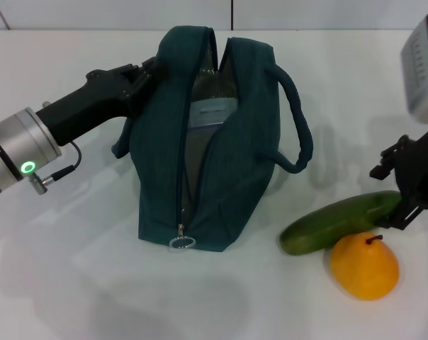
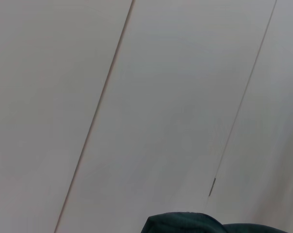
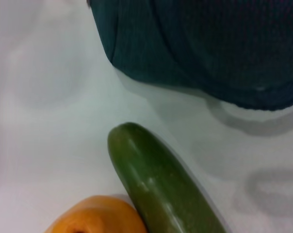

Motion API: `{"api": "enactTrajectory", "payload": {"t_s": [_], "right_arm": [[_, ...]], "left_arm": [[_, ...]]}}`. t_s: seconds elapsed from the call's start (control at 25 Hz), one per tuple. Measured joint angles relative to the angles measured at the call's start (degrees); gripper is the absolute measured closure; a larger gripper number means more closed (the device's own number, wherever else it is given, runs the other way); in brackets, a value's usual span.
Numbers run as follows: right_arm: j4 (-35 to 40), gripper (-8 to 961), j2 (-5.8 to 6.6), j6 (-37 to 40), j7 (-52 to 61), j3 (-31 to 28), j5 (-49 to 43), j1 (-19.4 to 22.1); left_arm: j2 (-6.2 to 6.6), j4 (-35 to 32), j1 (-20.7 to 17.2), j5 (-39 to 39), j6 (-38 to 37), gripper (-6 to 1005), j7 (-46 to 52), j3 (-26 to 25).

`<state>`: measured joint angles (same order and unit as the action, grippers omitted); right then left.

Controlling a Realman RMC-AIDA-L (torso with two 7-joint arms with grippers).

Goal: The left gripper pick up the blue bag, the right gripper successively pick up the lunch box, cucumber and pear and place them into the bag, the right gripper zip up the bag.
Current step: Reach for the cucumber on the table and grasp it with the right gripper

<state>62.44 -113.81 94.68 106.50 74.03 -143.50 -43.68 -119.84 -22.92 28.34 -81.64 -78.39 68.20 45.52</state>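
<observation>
- Blue bag (image 1: 221,142) upright mid-table, zip open along the top, zip pull ring (image 1: 182,243) hanging at the near end.
- Lunch box (image 1: 212,113) already inside, pale lid showing through the opening.
- Left gripper (image 1: 139,78) at the bag's 10 o'clock, pressed to the far top edge; jaws apparently clamped on the fabric, propping the mouth open, though the contact itself sits half hidden.
- Right gripper (image 1: 407,205) down at the cucumber's 3 o'clock end; jaws wide open.
- Cucumber (image 1: 341,222) lying at the bag's 4 o'clock, well apart from it, slanting up toward 2 o'clock; pear (image 1: 365,266) touching its near side.
- Handling guess: cucumber firm, smooth, probably slippery and inclined to roll; best taken across the middle, clear of the pear.
- Pear rounded, skin likely easy to bruise; gentle squeeze across its widest part.
- Bag soft, floppy, liable to sag shut without support.
- Room: bare table (image 1: 72,283) at 7 o'clock; loop handle (image 1: 299,127) bulging toward 3 o'clock, right on the approach path; narrow mouth, so end-first entry probably safest.
</observation>
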Motion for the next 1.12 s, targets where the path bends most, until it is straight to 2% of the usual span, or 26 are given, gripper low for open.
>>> {"api": "enactTrajectory", "payload": {"t_s": [0.04,0.16,0.48,1.12], "right_arm": [[-0.01,100,-0.59,-0.34,0.0,0.44,-0.97,-0.13],[-0.04,108,-1.3,-1.09,0.06,1.69,-2.29,-0.74],[-1.12,130,-1.61,-2.58,0.46,6.02,-2.09,-1.47],[-5.23,172,-2.06,-5.44,0.84,7.51,-1.56,-2.28]], "left_arm": [[0.01,0.0,0.03,0.0,0.0,923,0.0,0.0],[0.06,0.0,0.1,0.0,0.0,923,0.0,0.02],[0.13,-0.2,0.21,0.0,-0.01,923,0.0,0.08],[0.14,-0.08,0.26,-0.26,-0.01,925,-0.2,0.09]]}}
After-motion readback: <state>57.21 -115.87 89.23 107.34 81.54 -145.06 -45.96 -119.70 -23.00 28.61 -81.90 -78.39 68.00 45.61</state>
